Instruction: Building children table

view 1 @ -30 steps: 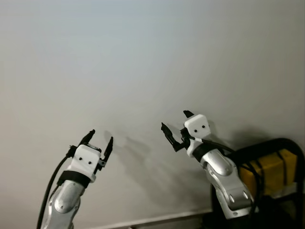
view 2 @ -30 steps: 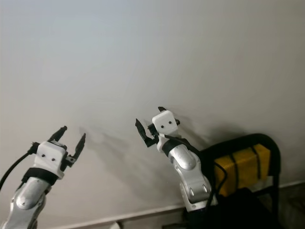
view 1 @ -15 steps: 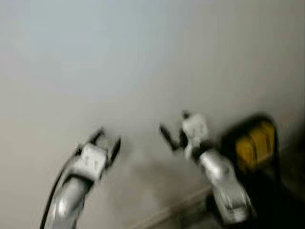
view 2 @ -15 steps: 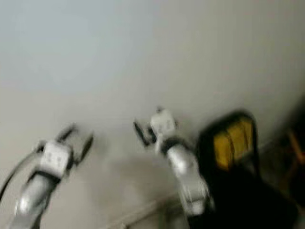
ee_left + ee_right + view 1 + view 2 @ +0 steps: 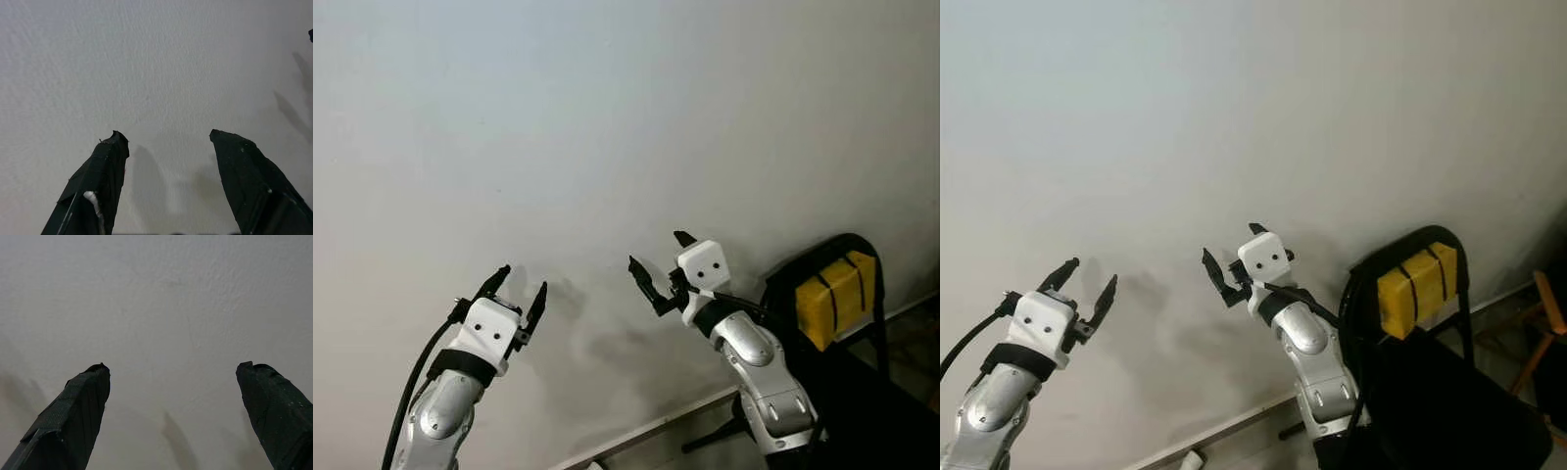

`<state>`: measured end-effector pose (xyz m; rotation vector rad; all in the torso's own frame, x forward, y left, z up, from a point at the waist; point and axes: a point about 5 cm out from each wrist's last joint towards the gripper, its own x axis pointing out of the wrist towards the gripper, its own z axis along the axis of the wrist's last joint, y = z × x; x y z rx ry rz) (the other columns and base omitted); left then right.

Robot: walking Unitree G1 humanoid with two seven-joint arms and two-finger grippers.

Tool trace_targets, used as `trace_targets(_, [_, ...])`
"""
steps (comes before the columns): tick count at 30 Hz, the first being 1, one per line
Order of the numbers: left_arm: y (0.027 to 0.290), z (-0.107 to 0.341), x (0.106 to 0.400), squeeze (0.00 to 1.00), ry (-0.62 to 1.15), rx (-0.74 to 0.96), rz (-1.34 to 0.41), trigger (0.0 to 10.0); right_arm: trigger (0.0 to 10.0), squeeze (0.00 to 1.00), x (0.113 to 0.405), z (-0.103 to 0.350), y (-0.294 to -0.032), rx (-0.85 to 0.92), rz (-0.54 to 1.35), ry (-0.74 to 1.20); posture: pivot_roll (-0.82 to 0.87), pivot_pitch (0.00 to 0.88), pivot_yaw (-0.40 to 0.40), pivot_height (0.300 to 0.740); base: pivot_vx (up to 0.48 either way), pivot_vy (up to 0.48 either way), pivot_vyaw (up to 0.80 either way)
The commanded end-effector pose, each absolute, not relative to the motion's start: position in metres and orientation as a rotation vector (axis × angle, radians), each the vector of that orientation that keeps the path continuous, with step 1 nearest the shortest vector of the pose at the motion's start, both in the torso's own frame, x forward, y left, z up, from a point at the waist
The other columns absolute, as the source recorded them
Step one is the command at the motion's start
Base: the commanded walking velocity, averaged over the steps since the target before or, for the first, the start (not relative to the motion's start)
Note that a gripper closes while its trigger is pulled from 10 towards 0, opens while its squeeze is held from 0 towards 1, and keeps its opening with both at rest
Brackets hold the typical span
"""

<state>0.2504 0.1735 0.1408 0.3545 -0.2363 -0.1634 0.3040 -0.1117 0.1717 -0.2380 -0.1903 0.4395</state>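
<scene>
No table parts lie before the robot — only a bare white wall (image 5: pixel 607 117), so the step in hand looks like turning to find them. It would do well to pan down and around slowly, arms kept clear of the black chair (image 5: pixel 1430 372) with a yellow block (image 5: pixel 1415 287) strapped to its back, on the right. The left gripper (image 5: pixel 517 286) is raised with fingers spread apart, empty, touching nothing; the right gripper (image 5: pixel 658 258) is likewise spread and empty — both near the wall.
</scene>
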Motion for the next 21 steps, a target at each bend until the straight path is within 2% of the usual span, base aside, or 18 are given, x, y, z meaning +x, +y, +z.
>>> trace_targets(1, [0.1716, 0.1363, 0.2494, 0.0, -0.218, 0.336, -0.177, 10.0, 10.0, 0.0, 0.3041, 0.1722, -0.115, -0.245, 0.422, -0.192, -0.06, 0.0, -0.051, 0.74, 0.0, 0.0, 0.0])
trace_targets(14, [0.1702, 0.1366, 0.25, 0.0, -0.22, 0.321, -0.178, 10.0, 10.0, 0.0, 0.3056, 0.1737, -0.1152, -0.243, 0.417, -0.194, -0.06, 0.0, -0.055, 0.74, -0.34, 0.0, 0.0])
trace_targets(21, [0.171, 0.1378, 0.25, 0.0, -0.228, 0.324, -0.173, 10.0, 10.0, 0.0, 0.3068, 0.1701, -0.1186, -0.248, 0.383, -0.164, -0.06, 0.0, -0.055, 0.74, 0.0, 0.0, 0.0])
